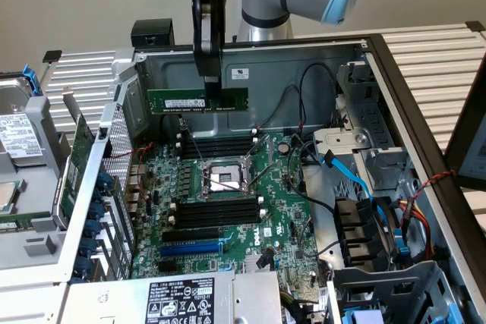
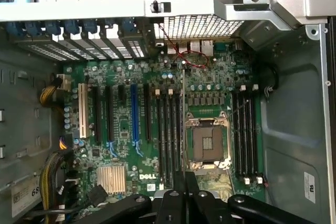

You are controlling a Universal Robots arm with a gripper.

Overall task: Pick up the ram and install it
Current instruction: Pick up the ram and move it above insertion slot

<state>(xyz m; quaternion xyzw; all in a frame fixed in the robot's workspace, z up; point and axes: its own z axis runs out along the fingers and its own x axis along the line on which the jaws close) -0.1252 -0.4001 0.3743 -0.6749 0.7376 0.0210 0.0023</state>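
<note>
Now in the hand: the hand [image 1: 210, 87] is pinching the ram [image 1: 175, 101] near its middle, with the fingers set narrow on its two faces.
Ram attitude: it is hanging level with its long edge down, and its white label strip is facing the exterior camera.
Ram place: it is floating clear of the motherboard [image 1: 288, 218], at 12 o'clock from the processor socket [image 1: 222, 180] in the exterior view.
Slots: one bank of black memory slots [image 1: 216, 146] is lying at 12 o'clock of the socket and a second bank [image 1: 216, 214] at 6 o'clock. The ram is touching neither.
Wrist view: the ram [image 2: 182, 114] is showing edge-on as a thin line running out from the hand [image 2: 184, 184], just beside the processor socket [image 2: 209, 142].
</note>
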